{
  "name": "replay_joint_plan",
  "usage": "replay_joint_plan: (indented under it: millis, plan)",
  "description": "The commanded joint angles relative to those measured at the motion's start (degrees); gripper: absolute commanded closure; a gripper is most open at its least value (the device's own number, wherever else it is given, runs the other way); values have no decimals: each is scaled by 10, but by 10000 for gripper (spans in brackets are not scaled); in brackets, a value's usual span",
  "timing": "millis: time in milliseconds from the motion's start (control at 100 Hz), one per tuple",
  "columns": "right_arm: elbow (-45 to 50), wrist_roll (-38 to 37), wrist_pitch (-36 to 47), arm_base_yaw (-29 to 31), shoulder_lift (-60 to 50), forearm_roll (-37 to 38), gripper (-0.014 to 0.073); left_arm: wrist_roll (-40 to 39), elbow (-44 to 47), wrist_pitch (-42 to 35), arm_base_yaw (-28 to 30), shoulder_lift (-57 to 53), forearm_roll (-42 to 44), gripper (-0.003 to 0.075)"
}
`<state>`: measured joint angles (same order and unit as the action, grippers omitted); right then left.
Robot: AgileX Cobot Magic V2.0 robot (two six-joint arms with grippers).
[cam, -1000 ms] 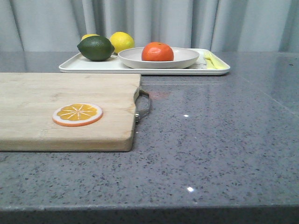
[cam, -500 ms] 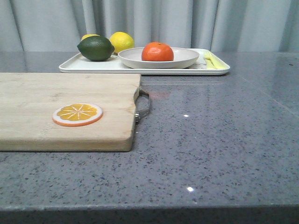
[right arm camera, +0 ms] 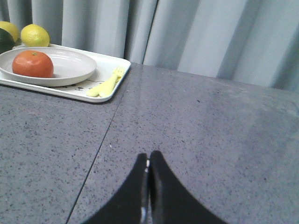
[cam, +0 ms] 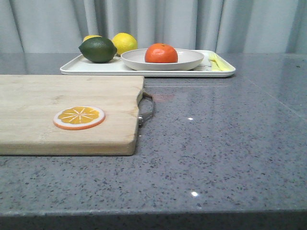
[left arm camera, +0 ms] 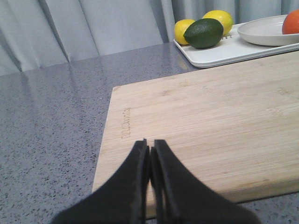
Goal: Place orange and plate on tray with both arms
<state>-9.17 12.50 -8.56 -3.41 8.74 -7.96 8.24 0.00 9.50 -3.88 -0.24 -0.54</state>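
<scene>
The orange (cam: 161, 53) sits in the off-white plate (cam: 192, 60), and the plate rests on the white tray (cam: 91, 69) at the back of the table. Orange (right arm camera: 32, 64), plate (right arm camera: 74, 65) and tray (right arm camera: 119, 70) also show in the right wrist view. The left wrist view shows the plate (left arm camera: 264, 32), the orange's edge (left arm camera: 292, 22) and the tray (left arm camera: 219, 52). My left gripper (left arm camera: 150, 143) is shut and empty over the near part of the wooden cutting board (left arm camera: 210, 112). My right gripper (right arm camera: 148, 156) is shut and empty over bare grey table, well short of the tray. Neither gripper shows in the front view.
A dark green lime (cam: 98, 49) and two yellow lemons (cam: 124, 42) lie on the tray's left end. A yellow banana peel lies on its right end. The cutting board (cam: 48, 103) with a metal handle (cam: 147, 109) holds a flat orange slice (cam: 79, 117).
The front view has shifted very slightly; the objects have not moved on the table.
</scene>
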Motion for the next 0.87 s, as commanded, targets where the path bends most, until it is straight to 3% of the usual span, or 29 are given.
replay_joint_plan:
  millis: [0, 90, 270, 860]
  plan:
    - [25, -99, 78, -4, -31, 80, 662, -6, 5, -42, 1, -17, 0, 739]
    - [63, -163, 93, -4, -72, 121, 662, -6, 5, -42, 1, -17, 0, 739]
    - [106, -189, 101, -4, -105, 123, 662, -6, 5, -42, 1, -17, 0, 739]
    - [105, -192, 80, -4, -105, 122, 662, -6, 5, -42, 1, -17, 0, 739]
